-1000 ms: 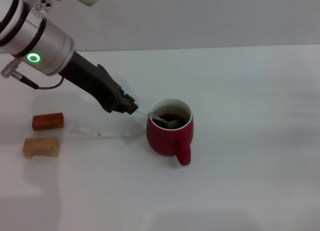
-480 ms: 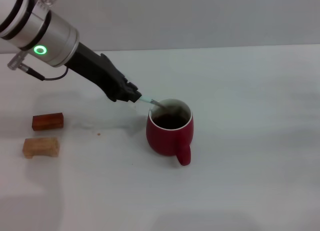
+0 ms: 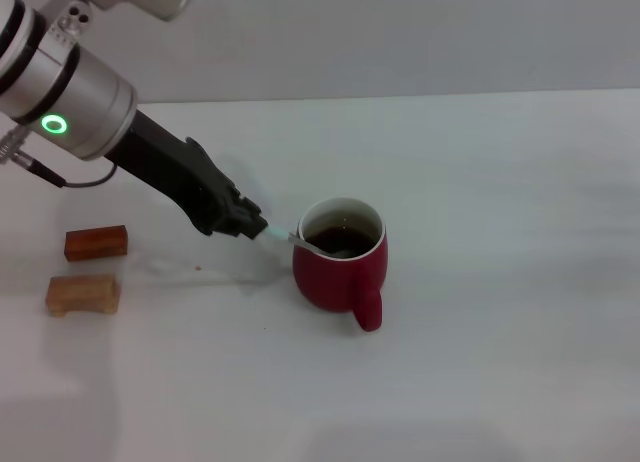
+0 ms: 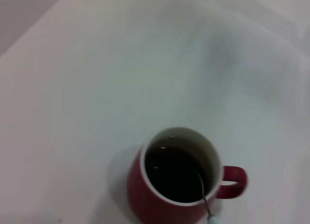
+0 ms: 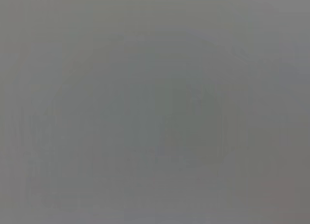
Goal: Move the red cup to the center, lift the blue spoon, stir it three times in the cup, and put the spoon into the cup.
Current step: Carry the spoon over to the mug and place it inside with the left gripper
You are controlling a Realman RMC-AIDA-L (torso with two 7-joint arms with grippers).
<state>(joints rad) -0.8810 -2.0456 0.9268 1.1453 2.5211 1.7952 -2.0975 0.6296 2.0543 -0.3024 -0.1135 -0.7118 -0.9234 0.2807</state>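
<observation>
head: left gripper (image 3: 258, 227) pinches the blue spoon (image 3: 287, 236) by its handle, lower and further left than half a second ago, bowl in the red cup (image 3: 340, 267) mid-worktop, so stirring continues | left wrist: spoon neck (image 4: 203, 195) dips into dark liquid | right wrist: blank, gripper unseen

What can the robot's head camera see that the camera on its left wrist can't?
Only the head view shows the left hand gripping the blue spoon by its handle, and two small wooden blocks on the table. Only the left wrist view looks almost straight down into the red cup, showing the dark liquid filling it. Both show the cup standing upright, with the spoon's neck dipping over its rim.
</observation>
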